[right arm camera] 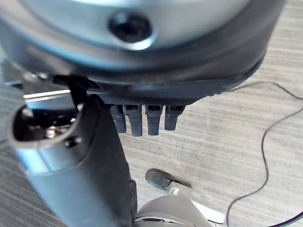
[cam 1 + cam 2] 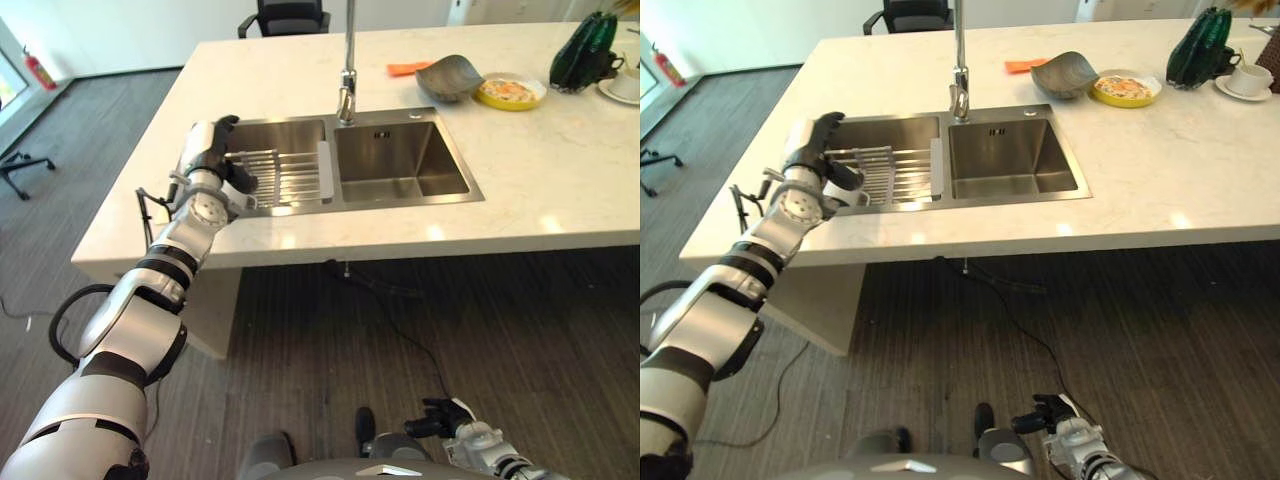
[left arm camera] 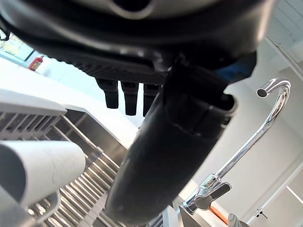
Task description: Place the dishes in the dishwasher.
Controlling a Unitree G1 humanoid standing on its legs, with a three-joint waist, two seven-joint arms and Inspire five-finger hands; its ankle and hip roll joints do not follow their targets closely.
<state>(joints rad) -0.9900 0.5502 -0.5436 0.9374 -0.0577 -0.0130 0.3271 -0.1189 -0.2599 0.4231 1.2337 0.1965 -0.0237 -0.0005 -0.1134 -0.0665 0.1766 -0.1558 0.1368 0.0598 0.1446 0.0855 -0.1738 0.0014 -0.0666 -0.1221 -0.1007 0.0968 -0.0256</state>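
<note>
Centrally, a pale stone counter (image 2: 560, 180) spans the scene, with a stainless double sink (image 2: 400, 160) set into it. A wire dish rack (image 2: 285, 175) lies in the sink's basin at 9 o'clock; the basin at 3 o'clock holds nothing visible. A chrome gooseneck faucet (image 2: 347, 90) rises at the sink's 12 o'clock edge.

Dishes stand on the counter at about 1 o'clock from the sink: a dark grey bowl (image 2: 448, 77), touching or just beside a yellow plate (image 2: 510, 92), with an orange cloth (image 2: 408, 68) behind the bowl. Farther toward 3 o'clock sits a dark green vase-like object (image 2: 583, 50), next to a white cup on a saucer (image 2: 1246, 78).

The left hand (image 2: 215, 150) reaches over the counter edge at the rack's 9 o'clock side; its fingers are extended and relaxed over the rack wires, gripping nothing. The left wrist view shows the rack bars and a white cylindrical piece (image 3: 47, 165) close to the thumb.

The right hand (image 2: 445, 415) hangs low at 5 o'clock, over the dark striped floor (image 2: 330, 330), well apart from the counter. In its wrist view the fingers (image 1: 142, 120) are straight and hold nothing.

Black office chairs stand beyond the counter at 12 o'clock (image 2: 285, 17) and at 9 o'clock (image 2: 20, 170).
</note>
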